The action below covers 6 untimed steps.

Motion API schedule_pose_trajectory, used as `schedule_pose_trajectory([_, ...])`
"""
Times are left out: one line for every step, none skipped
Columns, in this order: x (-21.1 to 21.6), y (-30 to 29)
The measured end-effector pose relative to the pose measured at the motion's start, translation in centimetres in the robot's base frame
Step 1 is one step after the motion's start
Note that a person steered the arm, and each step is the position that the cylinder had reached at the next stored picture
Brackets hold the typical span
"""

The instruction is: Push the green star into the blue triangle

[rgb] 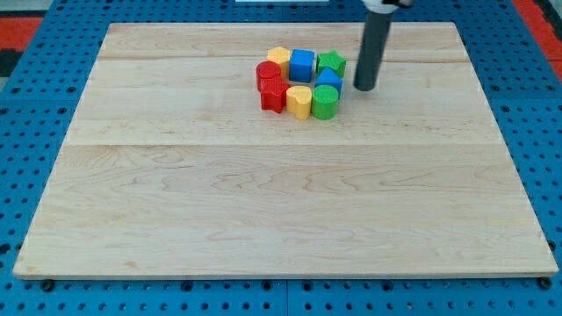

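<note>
One rod, no pincer, my tip (364, 87) just right of green star (331, 62), blue triangle (328, 79).

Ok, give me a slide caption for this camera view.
My tip sits right of the green star, which touches the blue triangle in the block cluster.

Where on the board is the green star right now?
The green star sits near the view's top, at the cluster's upper right corner, right of the blue cube, above the blue triangle; my tip stands just to its right.
</note>
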State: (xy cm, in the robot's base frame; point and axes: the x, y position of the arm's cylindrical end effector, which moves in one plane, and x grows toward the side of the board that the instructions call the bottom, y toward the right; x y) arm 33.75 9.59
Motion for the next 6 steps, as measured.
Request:
schedule_pose_trajectory([-1.6, -3.6])
schedule_pose_trajectory([-2.0, -3.7])
schedule_pose_trajectory([-3.1, 2.5])
schedule_pose_trajectory([-7.7, 3.8])
schedule_pose_trajectory([-9.8, -2.4])
schedule_pose_trajectory([-9.3, -2.5])
